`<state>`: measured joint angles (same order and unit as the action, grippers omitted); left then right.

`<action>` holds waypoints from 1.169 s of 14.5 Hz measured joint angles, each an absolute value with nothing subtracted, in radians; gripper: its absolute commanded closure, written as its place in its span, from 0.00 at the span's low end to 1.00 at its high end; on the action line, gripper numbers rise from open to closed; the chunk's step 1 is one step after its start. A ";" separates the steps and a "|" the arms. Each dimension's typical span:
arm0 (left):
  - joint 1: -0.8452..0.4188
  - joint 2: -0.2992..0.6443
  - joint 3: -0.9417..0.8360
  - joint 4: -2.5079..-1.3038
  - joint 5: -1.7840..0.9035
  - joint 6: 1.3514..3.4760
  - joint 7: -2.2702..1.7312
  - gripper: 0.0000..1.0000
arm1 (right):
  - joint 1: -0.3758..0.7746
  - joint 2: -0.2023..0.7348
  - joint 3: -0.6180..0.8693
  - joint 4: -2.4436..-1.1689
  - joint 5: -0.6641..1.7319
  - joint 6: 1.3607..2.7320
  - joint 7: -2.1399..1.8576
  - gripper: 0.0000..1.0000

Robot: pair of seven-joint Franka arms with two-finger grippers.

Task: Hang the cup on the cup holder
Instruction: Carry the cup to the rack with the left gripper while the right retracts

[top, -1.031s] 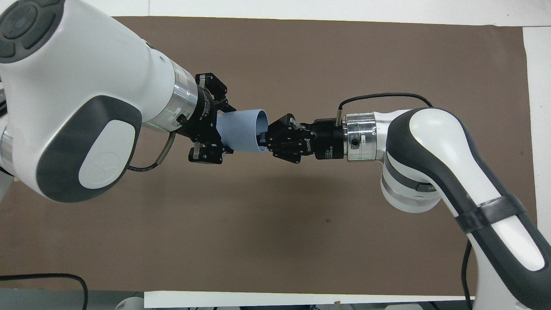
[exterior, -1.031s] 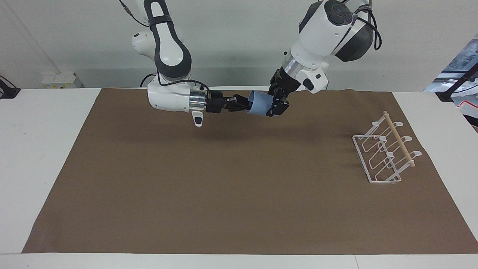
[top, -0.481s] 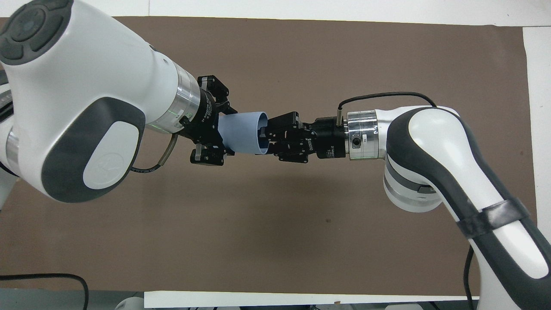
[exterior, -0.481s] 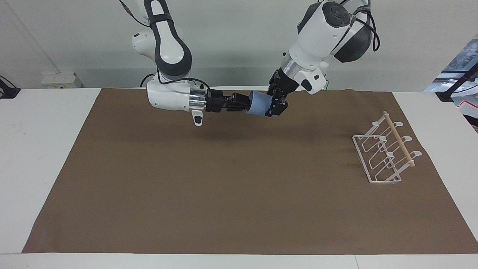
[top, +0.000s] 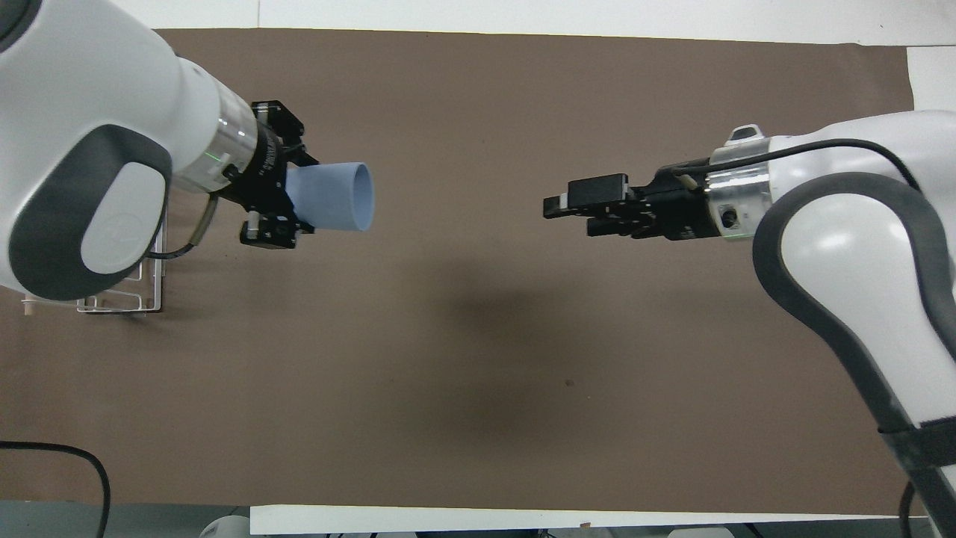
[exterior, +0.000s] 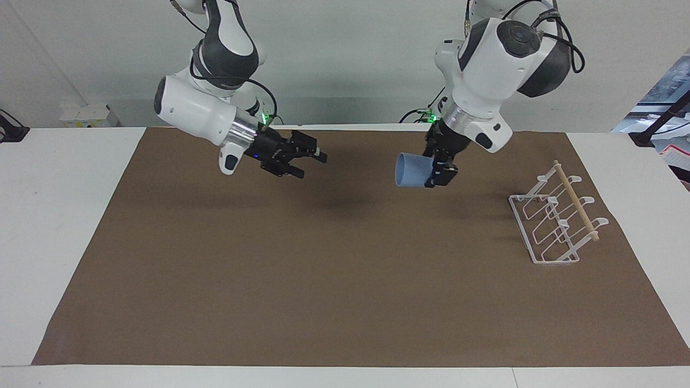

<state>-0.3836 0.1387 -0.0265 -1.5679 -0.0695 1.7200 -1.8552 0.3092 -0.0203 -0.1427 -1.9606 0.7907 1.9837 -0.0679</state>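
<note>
The light-blue cup (exterior: pixel 411 170) hangs on its side in the air, its rim toward the right arm's end of the table. My left gripper (exterior: pixel 437 170) is shut on the cup's narrow end, over the brown mat. In the overhead view the cup (top: pixel 334 196) sticks out of the left gripper (top: pixel 286 196). My right gripper (exterior: pixel 308 165) is open and empty over the mat, well apart from the cup, and also shows in the overhead view (top: pixel 571 217). The white wire cup holder (exterior: pixel 558 221) stands on the mat at the left arm's end.
A brown mat (exterior: pixel 323 280) covers most of the white table (exterior: pixel 64 205). In the overhead view the cup holder (top: pixel 119 300) is mostly hidden under the left arm. Clutter lies off the table's edge (exterior: pixel 674 153) at the left arm's end.
The right gripper has drawn away from the cup's rim and back toward its own end, open. The left gripper has carried the cup toward the cup holder's end.
</note>
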 measured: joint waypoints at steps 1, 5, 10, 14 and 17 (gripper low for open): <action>-0.353 0.140 -0.025 -1.575 0.010 1.713 -1.816 1.00 | 0.288 -0.029 -0.144 -1.958 0.698 1.984 -0.068 0.01; -0.298 0.148 -0.024 -1.584 0.284 1.671 -1.708 1.00 | 0.231 -0.040 -0.145 -1.853 0.263 1.876 -0.068 0.01; -0.296 0.227 -0.028 -1.596 0.619 1.638 -1.686 1.00 | 0.123 -0.052 -0.148 -1.622 0.003 1.514 -0.074 0.01; -0.308 0.258 -0.032 -1.659 0.909 1.585 -1.683 1.00 | 0.080 -0.041 -0.143 -1.586 -0.028 1.442 -0.094 0.01; -0.311 0.279 -0.033 -1.686 1.047 1.567 -1.683 1.00 | 0.068 -0.027 -0.127 -1.580 -0.029 1.405 -0.094 0.01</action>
